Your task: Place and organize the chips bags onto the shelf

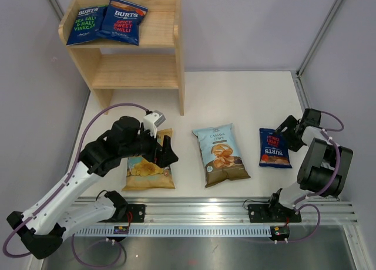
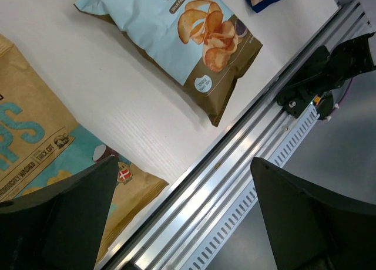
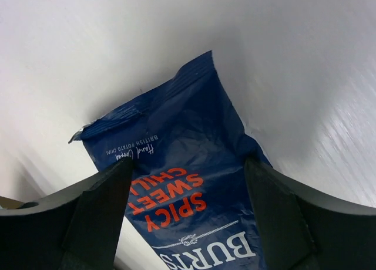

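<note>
The wooden shelf (image 1: 160, 29) stands at the back left with two dark-blue BURTS chips bags (image 1: 85, 24) (image 1: 124, 20) lying on its top tier; its lower tier is bare. My left gripper (image 1: 160, 149) (image 2: 185, 164) hangs open above the lower right corner of the yellow chips bag (image 1: 147, 173) (image 2: 35, 141). The light-blue Cassava bag (image 1: 220, 155) (image 2: 176, 41) lies flat mid-table. A third BURTS bag (image 1: 274, 149) (image 3: 182, 141) lies flat at the right. My right gripper (image 1: 289, 129) (image 3: 188, 164) is low over it, its open jaws straddling the bag's width.
An aluminium rail (image 1: 205, 211) (image 2: 235, 164) runs along the near table edge, carrying both arm bases. Grey walls close in the left, back and right sides. The shelf's side panel (image 1: 180, 64) borders the white table surface (image 1: 235, 100).
</note>
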You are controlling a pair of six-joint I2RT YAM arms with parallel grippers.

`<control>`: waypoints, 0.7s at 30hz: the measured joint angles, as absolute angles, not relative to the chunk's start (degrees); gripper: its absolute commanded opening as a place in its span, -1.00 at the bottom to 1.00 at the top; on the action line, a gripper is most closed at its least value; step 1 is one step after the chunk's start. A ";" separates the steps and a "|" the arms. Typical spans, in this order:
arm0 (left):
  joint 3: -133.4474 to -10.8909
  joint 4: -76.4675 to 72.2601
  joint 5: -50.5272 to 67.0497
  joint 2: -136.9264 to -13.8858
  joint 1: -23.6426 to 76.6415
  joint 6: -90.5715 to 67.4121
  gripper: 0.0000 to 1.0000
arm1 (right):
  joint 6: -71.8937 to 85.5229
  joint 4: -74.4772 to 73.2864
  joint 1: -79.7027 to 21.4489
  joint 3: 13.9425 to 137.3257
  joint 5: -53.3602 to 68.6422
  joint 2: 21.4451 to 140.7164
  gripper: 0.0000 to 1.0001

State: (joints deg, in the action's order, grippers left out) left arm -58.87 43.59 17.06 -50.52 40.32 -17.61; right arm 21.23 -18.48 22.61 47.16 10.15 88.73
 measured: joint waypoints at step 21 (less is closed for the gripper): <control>-55.66 44.40 14.72 -49.87 40.32 -14.81 0.98 | 19.68 -17.96 22.50 50.30 13.43 90.21 0.52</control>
State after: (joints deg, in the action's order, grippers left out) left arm -55.66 44.40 14.72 -49.87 40.32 -14.81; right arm 19.68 -17.96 22.50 50.30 13.43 90.21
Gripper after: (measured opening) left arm 0.988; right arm 0.765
